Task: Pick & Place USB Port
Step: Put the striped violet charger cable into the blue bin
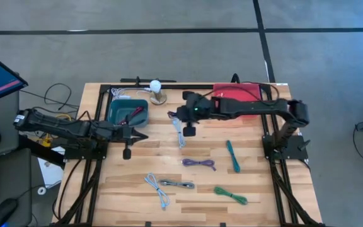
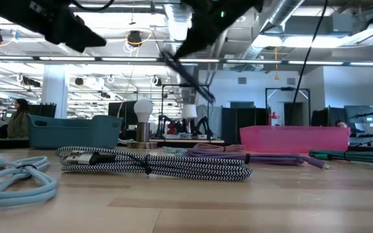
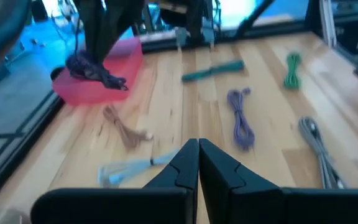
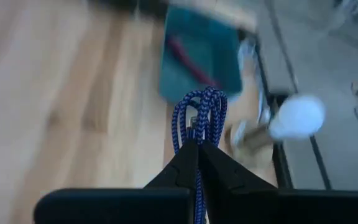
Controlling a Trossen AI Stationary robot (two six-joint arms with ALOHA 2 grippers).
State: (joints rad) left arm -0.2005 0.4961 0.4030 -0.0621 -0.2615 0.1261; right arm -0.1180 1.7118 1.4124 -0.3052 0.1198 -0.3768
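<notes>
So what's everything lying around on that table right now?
Teal bin: one, back left, a red item inside.
Pink bin: one, back right.
Lamp: one, white bulb, back edge between the bins.
Light blue cables: two, one mid-table, one front left.
Purple cable: one, centre.
Teal cable: one, right of centre.
Green cable: one, front right.
Grey braided cable: one, front centre.
Dark blue cable: one, held.
Left gripper: shut, empty, beside the teal bin.
Right gripper: shut on the dark blue cable.

I log the blue braided cable (image 4: 199,118) running out of sight between the right claw's (image 4: 197,149) fingers; the teal plastic bin (image 4: 201,59) is blurred, a dark red item visible inside.
</notes>
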